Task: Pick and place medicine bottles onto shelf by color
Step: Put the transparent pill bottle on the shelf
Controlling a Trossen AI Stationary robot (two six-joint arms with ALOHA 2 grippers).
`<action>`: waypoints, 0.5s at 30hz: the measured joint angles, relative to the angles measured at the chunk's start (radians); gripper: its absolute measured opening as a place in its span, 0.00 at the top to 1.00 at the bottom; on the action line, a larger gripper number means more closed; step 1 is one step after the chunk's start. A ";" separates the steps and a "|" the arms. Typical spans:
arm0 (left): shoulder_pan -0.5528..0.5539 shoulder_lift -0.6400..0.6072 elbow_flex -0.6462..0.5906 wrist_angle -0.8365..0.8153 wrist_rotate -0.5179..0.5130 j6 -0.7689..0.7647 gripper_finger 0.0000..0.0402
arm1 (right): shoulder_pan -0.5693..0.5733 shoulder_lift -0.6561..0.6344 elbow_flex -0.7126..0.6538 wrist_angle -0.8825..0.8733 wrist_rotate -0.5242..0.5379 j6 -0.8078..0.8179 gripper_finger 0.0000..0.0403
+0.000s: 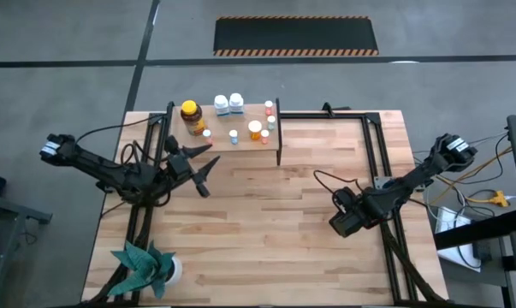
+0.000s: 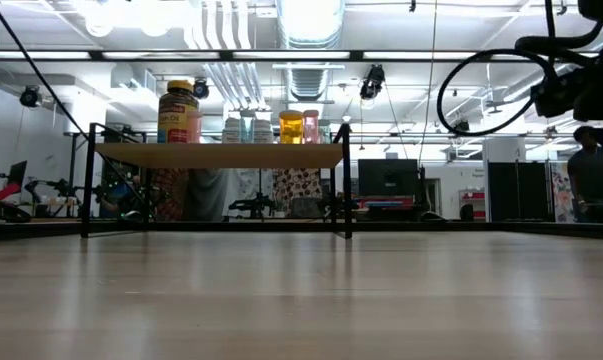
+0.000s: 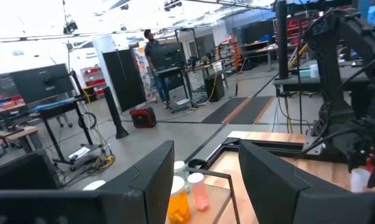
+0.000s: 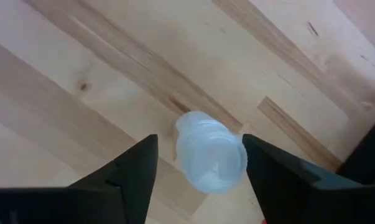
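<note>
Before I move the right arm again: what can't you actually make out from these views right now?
- Pale-blue bottle: seen clearly only in the right wrist view; the right pincer hides it from above. Whether the fingers touch it is unclear.
- Bottles on the shelf: too small from above to read labels; in the low view they overlap.
- Left pincer: open, empty; its wrist view cuts off the shelf.
- Amber jar: label text blurred.

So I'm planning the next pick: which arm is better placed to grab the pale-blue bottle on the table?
The right. Its tool hangs directly over the pale-blue bottle, fingers open on either side of it. The left tool sits open near the shelf, away from that bottle.
</note>
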 joint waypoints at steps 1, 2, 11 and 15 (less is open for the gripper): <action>-0.002 0.000 0.000 0.000 0.000 0.000 0.59 | 0.000 0.004 -0.001 0.001 0.000 0.001 0.47; -0.005 0.000 0.000 0.000 0.000 0.000 0.59 | 0.000 0.007 -0.001 0.002 0.000 0.002 0.49; -0.027 0.000 0.000 0.000 0.000 0.004 0.59 | -0.001 -0.027 0.007 -0.008 0.000 -0.016 0.69; -0.040 -0.002 0.000 0.004 0.000 0.040 0.59 | -0.023 -0.059 0.070 -0.017 -0.003 -0.081 0.69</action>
